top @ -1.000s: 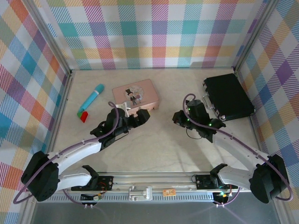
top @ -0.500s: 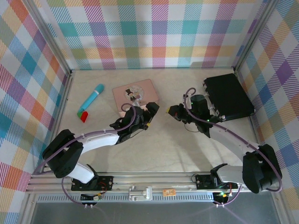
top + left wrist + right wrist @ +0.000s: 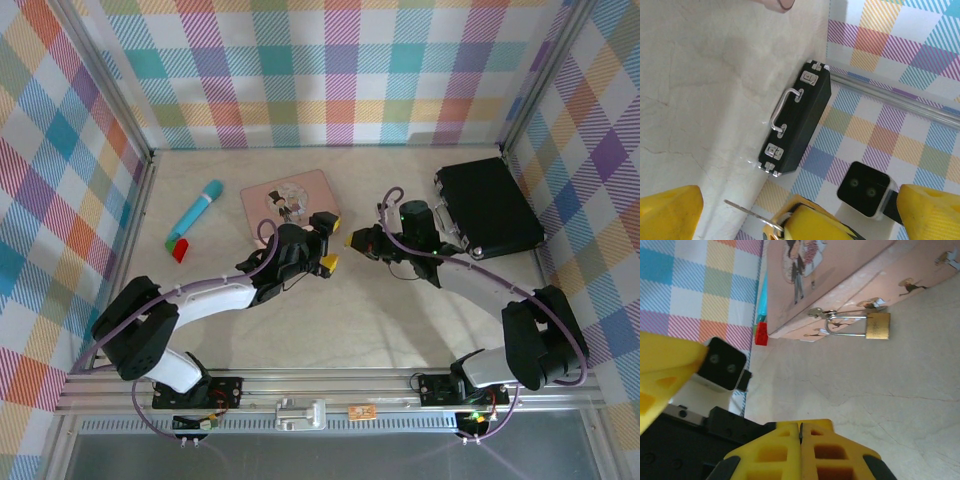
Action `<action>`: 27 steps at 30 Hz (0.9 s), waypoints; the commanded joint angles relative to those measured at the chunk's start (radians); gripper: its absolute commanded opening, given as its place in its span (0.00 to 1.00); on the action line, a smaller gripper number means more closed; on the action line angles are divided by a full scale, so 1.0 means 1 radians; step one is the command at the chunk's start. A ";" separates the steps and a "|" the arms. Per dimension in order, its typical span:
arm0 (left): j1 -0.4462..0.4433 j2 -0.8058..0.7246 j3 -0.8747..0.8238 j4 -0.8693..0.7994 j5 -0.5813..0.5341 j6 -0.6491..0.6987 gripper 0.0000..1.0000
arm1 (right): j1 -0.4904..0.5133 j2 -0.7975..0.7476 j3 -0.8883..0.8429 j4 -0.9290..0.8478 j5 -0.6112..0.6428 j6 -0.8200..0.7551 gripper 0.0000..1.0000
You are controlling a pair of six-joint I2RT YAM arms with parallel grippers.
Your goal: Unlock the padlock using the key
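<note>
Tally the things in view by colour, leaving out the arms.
Pink: 1, the tin
Black: 1, the case
Turquoise: 1, the tube
Red: 1, the block
Brass: 1, the padlock
Grey: 1, the key
Total: 6

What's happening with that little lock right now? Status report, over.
Left gripper open, right gripper shut on the key. Padlock hangs on the clasp of the pink tin, untouched. Left gripper close to the key, moving in to take it.
</note>
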 commanded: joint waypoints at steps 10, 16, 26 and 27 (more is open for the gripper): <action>-0.017 0.054 -0.057 0.144 0.024 -0.145 0.98 | 0.003 0.009 0.033 0.019 -0.120 -0.089 0.00; -0.017 0.103 -0.044 0.249 0.058 -0.203 0.96 | 0.040 0.048 0.044 0.024 -0.127 -0.105 0.00; -0.005 0.058 -0.090 0.222 0.018 -0.208 0.89 | 0.061 0.085 0.065 0.010 -0.132 -0.130 0.00; -0.001 0.053 -0.098 0.221 0.010 -0.207 0.87 | 0.060 0.078 0.066 -0.009 -0.124 -0.139 0.00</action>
